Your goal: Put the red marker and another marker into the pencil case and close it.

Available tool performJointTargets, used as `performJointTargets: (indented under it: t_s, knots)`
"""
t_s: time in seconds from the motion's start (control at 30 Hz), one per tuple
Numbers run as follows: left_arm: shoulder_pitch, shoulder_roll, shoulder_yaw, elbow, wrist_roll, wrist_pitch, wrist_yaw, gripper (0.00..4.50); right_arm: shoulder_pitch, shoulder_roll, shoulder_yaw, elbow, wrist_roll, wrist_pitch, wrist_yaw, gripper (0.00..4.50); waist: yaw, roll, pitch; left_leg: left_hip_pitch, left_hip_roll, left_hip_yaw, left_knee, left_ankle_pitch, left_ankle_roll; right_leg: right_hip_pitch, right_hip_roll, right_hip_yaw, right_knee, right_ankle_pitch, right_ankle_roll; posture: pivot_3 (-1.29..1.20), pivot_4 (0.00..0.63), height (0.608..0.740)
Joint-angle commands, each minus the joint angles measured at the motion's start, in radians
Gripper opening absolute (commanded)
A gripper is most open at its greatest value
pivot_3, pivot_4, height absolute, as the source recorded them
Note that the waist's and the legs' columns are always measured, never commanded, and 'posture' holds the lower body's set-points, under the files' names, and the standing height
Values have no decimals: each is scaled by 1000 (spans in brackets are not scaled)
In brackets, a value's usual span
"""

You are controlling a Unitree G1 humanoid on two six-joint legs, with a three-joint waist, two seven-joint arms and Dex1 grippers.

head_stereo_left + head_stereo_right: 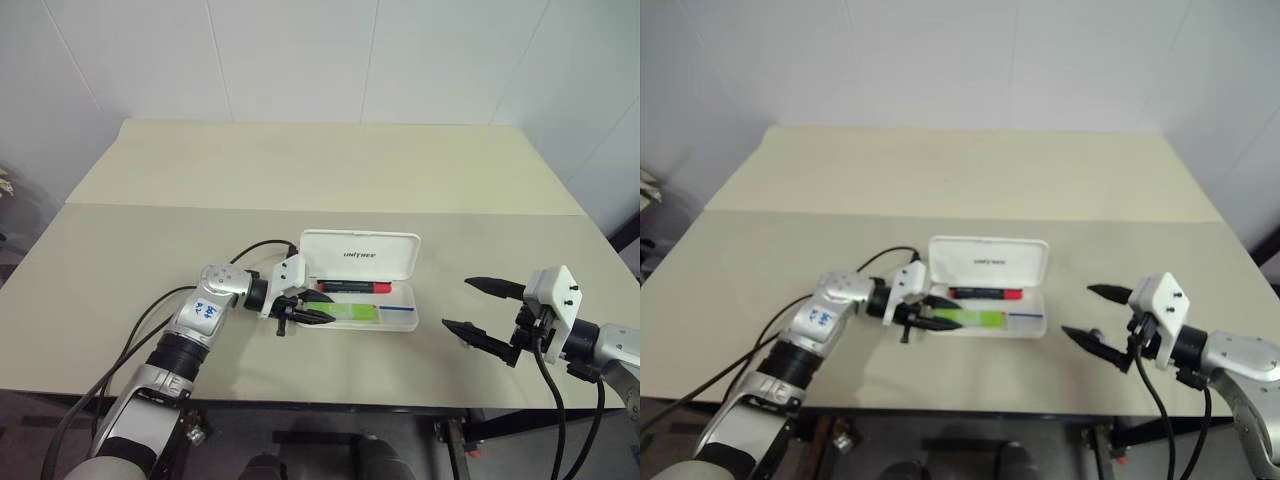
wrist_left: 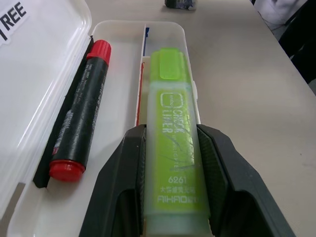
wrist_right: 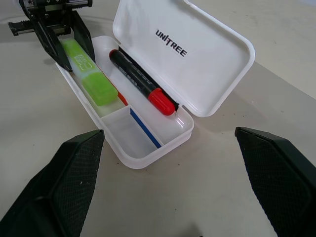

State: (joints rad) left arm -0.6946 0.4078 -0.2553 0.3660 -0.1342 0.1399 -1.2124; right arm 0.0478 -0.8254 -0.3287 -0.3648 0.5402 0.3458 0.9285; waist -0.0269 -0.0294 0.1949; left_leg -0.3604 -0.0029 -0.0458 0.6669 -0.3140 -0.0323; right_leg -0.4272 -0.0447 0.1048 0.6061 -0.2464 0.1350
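Note:
The white pencil case [image 1: 408, 322] lies open on the table, its lid [image 1: 360, 255] standing up at the back. The red marker [image 1: 352, 286] lies in the tray's rear lane along the hinge. The light-green marker [image 1: 352, 314] lies in the front lane. My left gripper [image 1: 318, 312] reaches in from the case's left end, and its fingers [image 2: 123, 168] press both sides of the green marker [image 2: 170, 128]. My right gripper [image 1: 455, 303] hovers wide open to the right of the case, holding nothing.
A small dark piece [image 2: 180, 3] sits on the tan table [image 1: 300, 170] beyond the case's right end, near my right gripper. A seam crosses the table behind the case. A black cable trails from my left wrist.

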Motion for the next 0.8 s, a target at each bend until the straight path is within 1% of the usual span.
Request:
performJointTargets:
  t_s: [0.03, 0.23, 0.4, 0.53, 0.6, 0.67, 0.8]
  knots:
    - [-26, -13, -5, -24, 4, 1, 9, 2418, -9, 8, -22, -42, 18, -3, -11, 4500, 0, 0, 0, 0, 0, 0, 0, 0, 0, 0, 0, 0, 0, 0, 0, 0, 150, 740]
    - [-19, -22, 1, -66, -15, 24, -2, 4475, -19, 16, -12, -45, 16, 2, -17, 4500, 0, 0, 0, 0, 0, 0, 0, 0, 0, 0, 0, 0, 0, 0, 0, 0, 150, 740]
    - [8, -4, 25, -144, -66, 48, -39, 4475, -13, 32, -14, -45, 20, 28, -47, 4500, 0, 0, 0, 0, 0, 0, -1, 0, 0, 0, 0, 0, -1, 0, 0, 0, 150, 740]
    - [45, 34, 73, -201, -128, 39, -70, 4475, 49, 67, -31, -39, -1, 42, -97, 4500, -1, 0, 0, 0, 0, 0, -2, 0, 0, 0, 0, 0, -1, 0, 0, 0, 150, 740]
    - [69, 77, 110, -223, -187, 33, -139, 4475, 118, 93, -46, -18, -30, 15, -112, 4500, 0, 0, 0, 0, 1, 0, -3, 0, 0, 0, 0, 0, -1, 0, -1, 0, 150, 740]
    - [78, 107, 149, -222, -229, 32, -168, 4475, 161, 118, -63, -13, -30, 11, -131, 4500, 0, 0, 0, 0, 1, 0, -3, 0, 0, 0, 1, 0, -1, -1, -1, 0, 150, 740]
    - [69, 174, 211, -176, -227, 15, -162, 4475, 208, 167, -70, 1, -51, -6, -177, 4500, -2, 0, 0, 2, 0, 1, -1, 0, 0, 2, 0, 1, -2, 0, -1, 0, 150, 740]
